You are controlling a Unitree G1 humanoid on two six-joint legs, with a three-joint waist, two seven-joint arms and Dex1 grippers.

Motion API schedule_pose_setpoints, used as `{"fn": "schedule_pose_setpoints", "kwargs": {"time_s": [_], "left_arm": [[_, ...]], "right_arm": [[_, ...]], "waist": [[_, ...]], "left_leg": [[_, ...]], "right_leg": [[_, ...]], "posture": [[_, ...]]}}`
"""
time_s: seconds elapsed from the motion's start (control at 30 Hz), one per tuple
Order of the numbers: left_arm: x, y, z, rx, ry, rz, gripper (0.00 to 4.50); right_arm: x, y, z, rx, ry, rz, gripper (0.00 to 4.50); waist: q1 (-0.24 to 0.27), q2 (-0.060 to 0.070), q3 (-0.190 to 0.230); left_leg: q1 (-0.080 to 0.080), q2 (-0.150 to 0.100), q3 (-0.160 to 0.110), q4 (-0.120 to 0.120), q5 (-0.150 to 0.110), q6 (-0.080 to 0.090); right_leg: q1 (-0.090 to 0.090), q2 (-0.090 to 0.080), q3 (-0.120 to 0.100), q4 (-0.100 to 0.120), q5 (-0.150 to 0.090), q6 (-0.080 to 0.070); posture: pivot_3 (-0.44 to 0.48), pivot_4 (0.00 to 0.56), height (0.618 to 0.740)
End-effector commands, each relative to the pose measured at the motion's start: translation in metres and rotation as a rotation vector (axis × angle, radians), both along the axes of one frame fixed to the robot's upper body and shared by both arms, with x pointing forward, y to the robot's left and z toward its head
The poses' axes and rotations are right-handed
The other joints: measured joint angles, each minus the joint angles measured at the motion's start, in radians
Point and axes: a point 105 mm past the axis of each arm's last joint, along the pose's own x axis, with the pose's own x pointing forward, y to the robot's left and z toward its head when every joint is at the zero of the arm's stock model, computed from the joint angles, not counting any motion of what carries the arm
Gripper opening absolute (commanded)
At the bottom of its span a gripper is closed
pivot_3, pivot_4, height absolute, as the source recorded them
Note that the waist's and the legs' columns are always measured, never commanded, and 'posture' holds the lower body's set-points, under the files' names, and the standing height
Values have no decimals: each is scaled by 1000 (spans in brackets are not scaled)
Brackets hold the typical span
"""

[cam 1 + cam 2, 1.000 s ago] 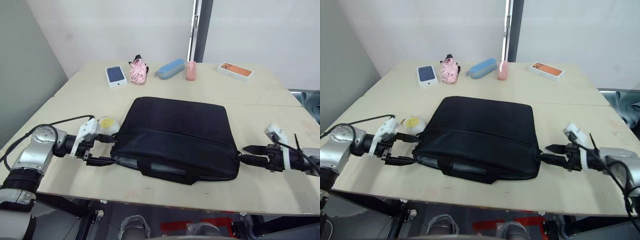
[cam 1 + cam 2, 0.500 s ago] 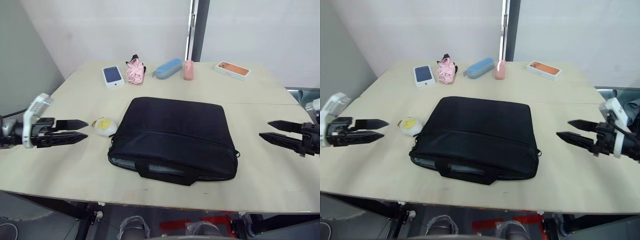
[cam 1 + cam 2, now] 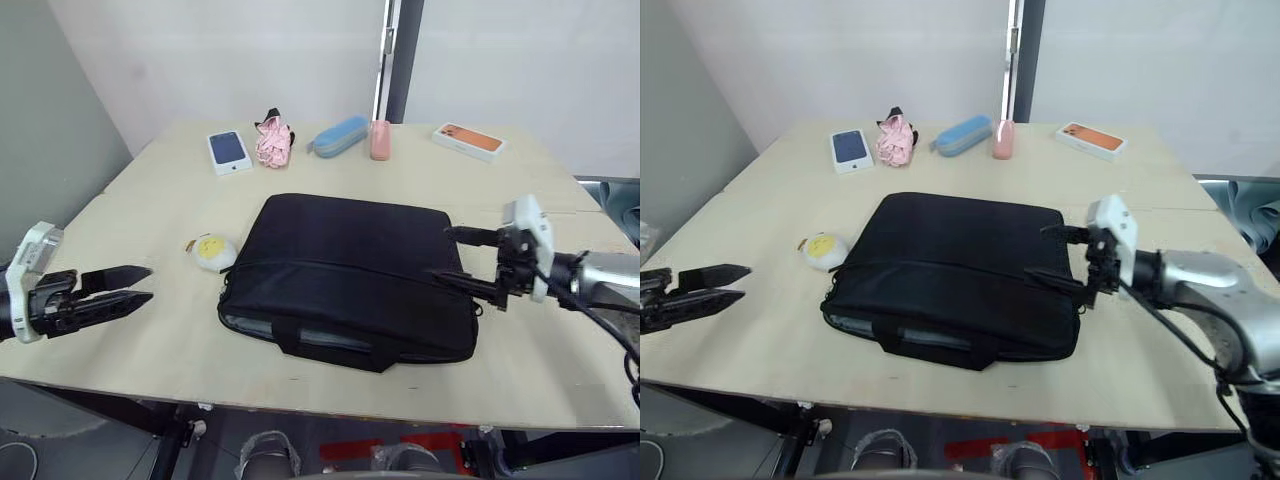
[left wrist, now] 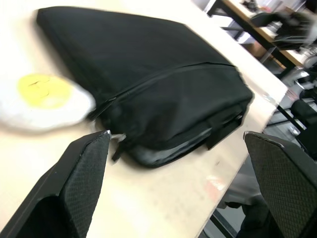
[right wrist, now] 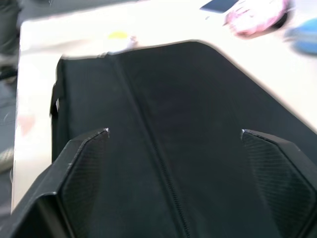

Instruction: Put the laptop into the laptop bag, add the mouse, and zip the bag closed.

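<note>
Your laptop bag (image 3: 350, 280) lies flat at the centre of the frame on the tabletop (image 3: 150, 200), handles toward the lower edge. The zip line across its top panel reads as closed in the head views; along the front edge a grey strip shows beneath the handle.

Your right tool (image 3: 465, 260) sits at the right of the frame, over the bag's right end. Its two black fingers are spread apart, one above the other in the head view, and nothing is held between them. Whether the lower finger touches the fabric cannot be told. In the right wrist view the fingers (image 5: 74, 163) stand wide apart with the bag's black top panel between them.

Your left tool (image 3: 125, 288) is at the lower left of the frame, above the tabletop's near edge and well apart from the bag. Its fingers are parted wide and hold nothing. In the left wrist view they frame the bag's near corner.

A white blob with a yellow centre (image 3: 212, 250) lies just beside the bag's left edge.

Along the top of the frame stand, left to right: a phone (image 3: 231, 150), a pink bundle (image 3: 275, 142), a blue pouch (image 3: 340, 136), a pink upright item (image 3: 380, 140) and an orange-topped box (image 3: 470, 141).
</note>
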Motion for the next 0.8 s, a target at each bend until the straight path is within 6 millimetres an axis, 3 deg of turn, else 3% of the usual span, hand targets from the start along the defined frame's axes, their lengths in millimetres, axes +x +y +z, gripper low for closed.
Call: {"fn": "schedule_pose_setpoints", "kwargs": {"time_s": [0.03,0.17,0.3,0.33,0.43,0.6,0.73,0.8], "left_arm": [[-7,-29,18,13,-86,-130,4500],[-9,-59,25,30,-138,-261,4500],[-6,-73,31,25,-170,-325,4500],[-5,-76,33,31,-180,-349,4500],[2,-82,37,39,-197,-381,4500],[13,-80,34,52,-183,-383,4500],[19,-76,28,81,-165,-379,4500],[21,-75,27,88,-162,-375,4500]], "right_arm": [[3,7,-4,0,-4,57,2969],[14,10,-19,-14,14,63,1647],[19,17,-25,7,27,77,209],[21,20,-31,-1,37,86,38],[21,31,-47,-21,59,116,38],[17,56,-54,43,90,177,38],[17,59,-76,-17,150,186,38],[21,54,-100,-103,212,145,38]], "waist": [[-2,0,0],[-5,0,0],[-7,0,0],[-7,0,0],[-7,0,0],[-9,0,0],[-8,0,0],[-9,-1,-1]], "left_leg": [[0,0,0,0,0,0],[0,1,0,0,1,1],[0,1,1,1,1,2],[0,1,1,1,1,2],[0,1,1,2,1,2],[0,1,2,3,1,1],[0,1,2,4,1,1],[0,1,2,4,1,1]], "right_leg": [[0,0,0,0,0,0],[0,1,0,0,0,0],[-1,1,1,2,0,0],[-1,2,1,3,0,0],[-1,2,2,4,0,0],[-2,2,3,7,0,0],[-3,2,3,8,0,0],[-2,2,3,8,0,0]], "posture": [[0,150,740],[0,150,740],[0,150,740],[0,150,740],[0,150,740],[0,150,740],[0,150,740],[0,150,740]]}}
